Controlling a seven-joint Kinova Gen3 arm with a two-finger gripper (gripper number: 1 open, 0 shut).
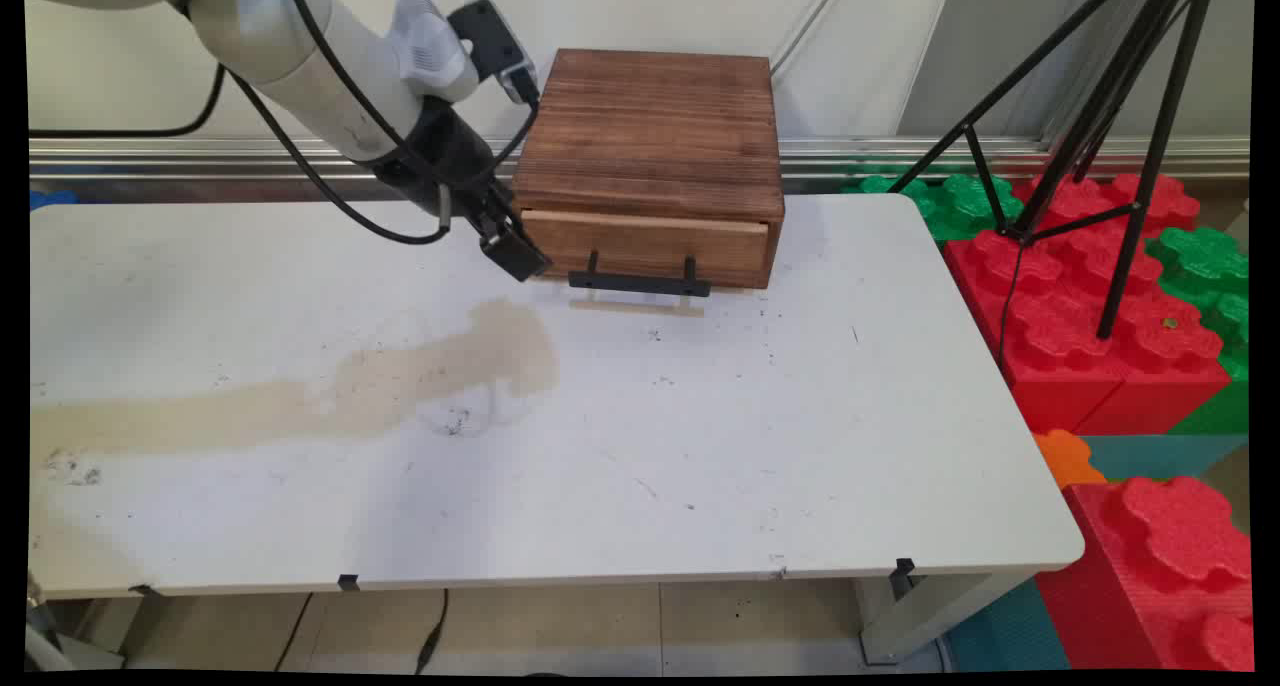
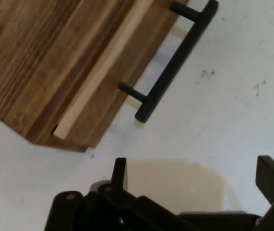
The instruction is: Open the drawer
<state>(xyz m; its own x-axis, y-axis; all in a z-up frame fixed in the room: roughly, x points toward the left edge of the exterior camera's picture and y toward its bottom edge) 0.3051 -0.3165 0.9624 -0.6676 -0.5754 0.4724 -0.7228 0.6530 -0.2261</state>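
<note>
Black two-finger gripper point(image 1: 512, 249) poised low over the white table point(image 1: 700, 446), just left of the near left corner of a wooden drawer box point(image 1: 650, 156); fingers point(image 2: 119, 173) spread apart, holding nothing, as seen in the hand view. Box set at the far middle of the table, against the wall side; drawer front point(image 1: 645, 246) paler along its top edge and drawn out only slightly, if at all. Black bar handle point(image 1: 640, 283) mounted on two short posts at the lower part of the drawer front, just right of the gripper and not touched by it. Black cables point(image 1: 330, 196) looped beneath the arm's white wrist. Brownish shadow point(image 1: 300, 406) stretched across the table's left half, widest near the gripper. Black tripod legs point(image 1: 1100, 116) and red and green foam blocks point(image 1: 1100, 346) to the right of the table.
</note>
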